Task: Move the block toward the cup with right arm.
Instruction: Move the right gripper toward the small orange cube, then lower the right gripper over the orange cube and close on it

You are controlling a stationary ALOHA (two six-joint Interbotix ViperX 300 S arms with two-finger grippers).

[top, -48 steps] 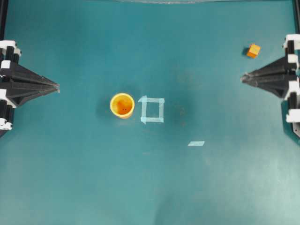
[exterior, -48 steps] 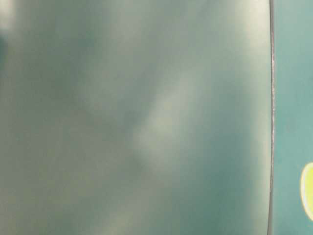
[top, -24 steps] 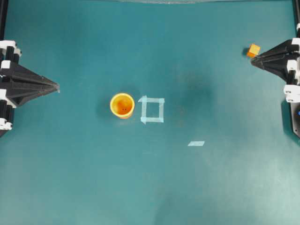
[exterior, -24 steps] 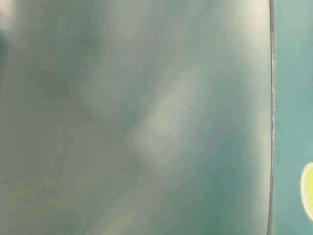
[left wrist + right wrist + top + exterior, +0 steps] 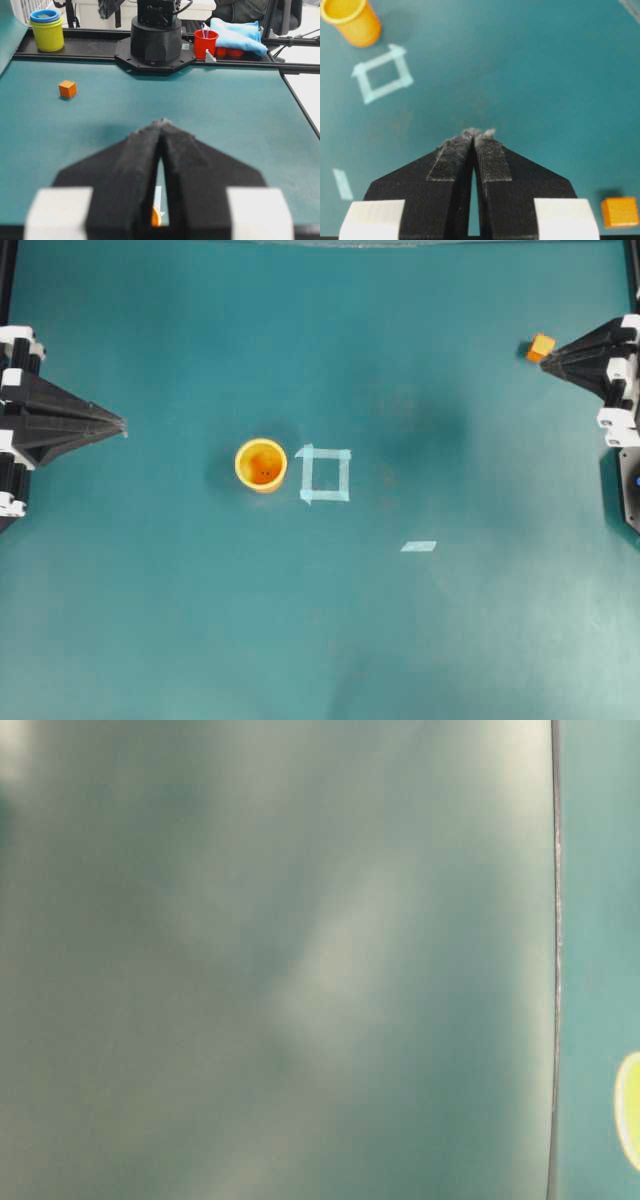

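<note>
From overhead we see the block [image 5: 541,347], a small orange cube, at the far right of the teal table [image 5: 420,640], with the tip of the right gripper [image 5: 546,359] just beside it; whether they touch we cannot tell. Its jaws are pressed together into a point, holding nothing. The cup [image 5: 261,464] stands well apart toward the left of middle, a tape square [image 5: 325,474] just beside it on the block's side and a loose tape strip [image 5: 419,546] nearer us. The left gripper [image 5: 122,424] rests at the left edge, jaws also together and empty. The table-level view is a blurred teal wash; only a yellow sliver at its right edge shows, and we cannot tell what it is. In the left wrist view the block [image 5: 67,89] sits flat on the table before the right arm's base [image 5: 158,37], with its shadow close under it. In the right wrist view the block [image 5: 619,211] lies at the lower right, beside the closed fingers [image 5: 451,159], and the cup [image 5: 351,20] is far off at the upper left. We judge the cube rigid, light and not fragile, likely to slide easily on the smooth cloth and to spin if struck off-centre. We would set the closed tip against the flat face turned away from the cup, low and centred, and push rather than grasp.
</note>
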